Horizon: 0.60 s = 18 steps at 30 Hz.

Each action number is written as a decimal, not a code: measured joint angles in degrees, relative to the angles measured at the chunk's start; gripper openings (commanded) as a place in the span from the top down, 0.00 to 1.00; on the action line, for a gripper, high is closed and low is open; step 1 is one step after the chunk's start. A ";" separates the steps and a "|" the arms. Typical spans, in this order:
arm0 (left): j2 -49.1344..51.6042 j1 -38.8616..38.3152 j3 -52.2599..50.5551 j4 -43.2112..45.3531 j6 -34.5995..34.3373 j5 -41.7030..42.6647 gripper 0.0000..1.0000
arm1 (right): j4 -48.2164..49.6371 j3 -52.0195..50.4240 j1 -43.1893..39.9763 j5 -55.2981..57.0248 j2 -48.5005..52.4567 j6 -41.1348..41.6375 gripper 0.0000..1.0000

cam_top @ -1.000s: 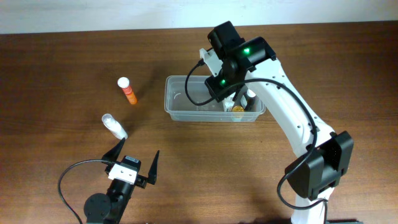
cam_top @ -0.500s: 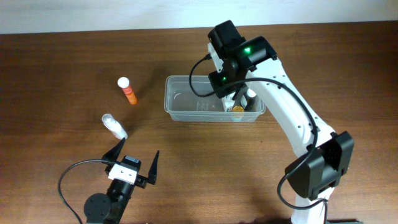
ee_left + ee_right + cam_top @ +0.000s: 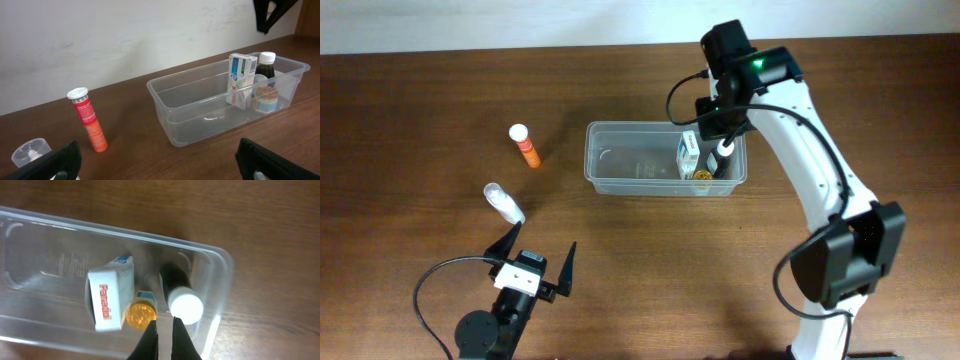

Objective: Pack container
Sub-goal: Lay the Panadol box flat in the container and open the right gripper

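The clear container point(image 3: 620, 130) stands at the table's middle back; it also shows in the left wrist view point(image 3: 165, 107) and the right wrist view point(image 3: 50, 255). At its right end stand a white box with red lettering point(image 3: 689, 153) point(image 3: 107, 300), a gold-lidded jar point(image 3: 702, 176) point(image 3: 140, 315) and a dark bottle with a white cap point(image 3: 723, 150) point(image 3: 182, 300). My right gripper point(image 3: 164, 330) hovers above that end, shut and empty. My left gripper point(image 3: 536, 252) is open and empty near the front left.
An orange tube with a white cap point(image 3: 526, 146) point(image 3: 89, 120) lies left of the container. A small clear bottle point(image 3: 504, 203) point(image 3: 30, 152) lies nearer my left gripper. A pale wall runs behind the table's back edge.
My right arm has moved right and back from over the container's middle. The white box now stands uncovered inside. The left arm has not moved.
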 measured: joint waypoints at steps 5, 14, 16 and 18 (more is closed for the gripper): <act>0.00 0.00 0.00 0.00 0.00 0.00 0.01 | 1.44 -0.07 0.42 -0.63 5.33 -0.55 0.96; 0.00 0.00 0.00 0.00 0.00 0.00 0.01 | 2.49 -0.66 0.42 -1.73 7.13 -2.03 0.96; 0.00 0.00 0.00 0.00 0.00 0.00 0.01 | 2.73 -0.66 0.42 -3.82 7.13 -2.89 0.96; 0.00 0.00 0.00 0.02 0.00 0.00 0.01 | 3.28 -0.66 0.42 -6.64 7.13 -3.72 0.96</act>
